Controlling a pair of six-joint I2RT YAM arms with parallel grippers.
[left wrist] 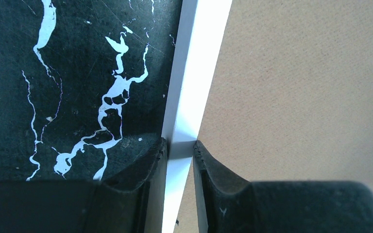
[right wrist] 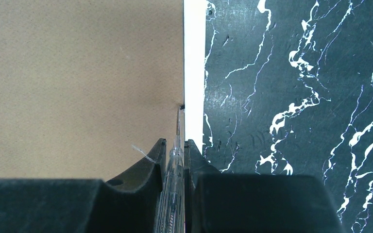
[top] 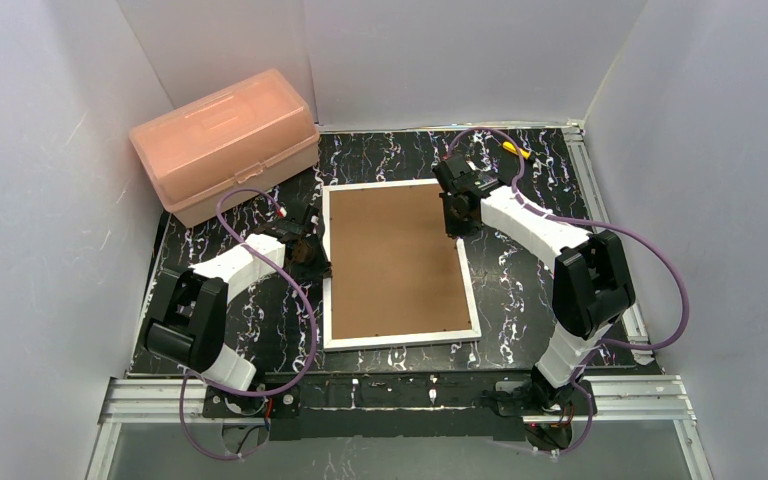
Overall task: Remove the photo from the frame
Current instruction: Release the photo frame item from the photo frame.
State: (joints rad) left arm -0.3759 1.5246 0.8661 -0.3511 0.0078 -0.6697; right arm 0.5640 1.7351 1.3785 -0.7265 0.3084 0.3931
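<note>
Nearest, the left gripper (left wrist: 180, 148) stands narrow, its jaws pinching the white border of the frame (top: 395, 265) at the left edge. Farther on, the right gripper (right wrist: 175, 145) is clamped on a clear-handled screwdriver (right wrist: 174, 174), whose tip is at the seam along the right border. The frame lies flat on the table (top: 520, 290), brown back up, long axis near-to-far.

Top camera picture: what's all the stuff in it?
pink plastic lidded box: one, pink, table's far left corner
flat rectangular picture frame: one, white border, brown board back up, table's middle
clear-handled thin tool: one, see-through, tip at frame's right edge
small yellow thing: one, yellow, table's far edge
black white-veined table: one, under everything
left gripper: one, black, pinching frame's left border
right gripper: one, black, holding the tool
</note>
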